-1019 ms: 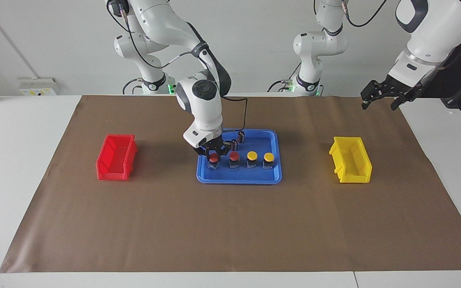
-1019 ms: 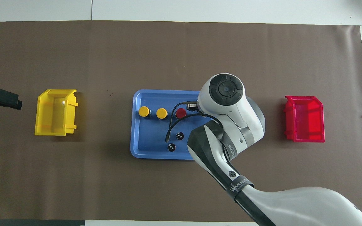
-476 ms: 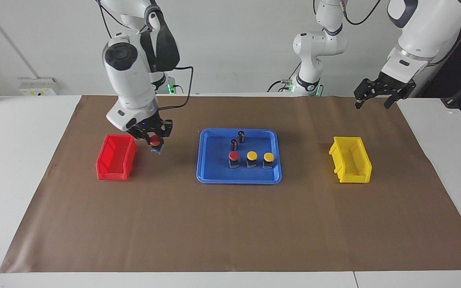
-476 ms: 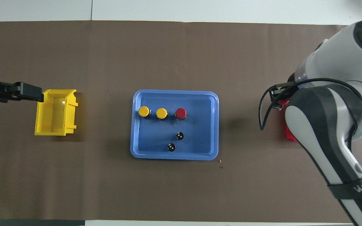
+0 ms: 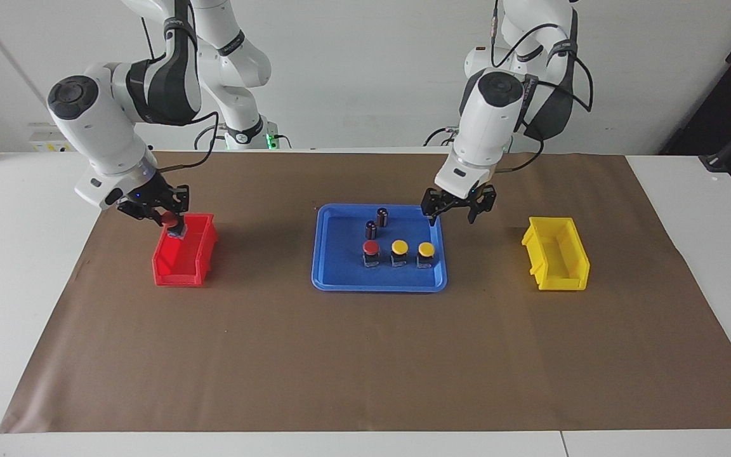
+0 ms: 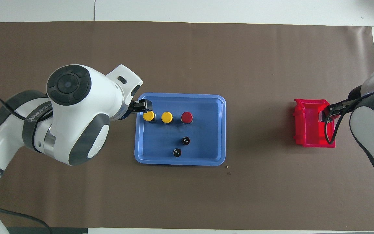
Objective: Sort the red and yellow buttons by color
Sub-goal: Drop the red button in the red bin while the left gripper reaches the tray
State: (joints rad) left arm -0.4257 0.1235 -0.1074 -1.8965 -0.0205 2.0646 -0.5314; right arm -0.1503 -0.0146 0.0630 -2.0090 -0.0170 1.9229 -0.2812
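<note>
Both arms moved: right gripper jaws hold a red button over red bin; left gripper, "WANJEE" sleeve, jaws wide.

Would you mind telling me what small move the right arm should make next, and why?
Probably open the right gripper: it holds a red button over the red bin, so releasing should drop it in.

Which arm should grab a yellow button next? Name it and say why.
Left. The left gripper hangs open over the blue tray beside the yellow buttons; the right gripper holds a red button over the red bin.
</note>
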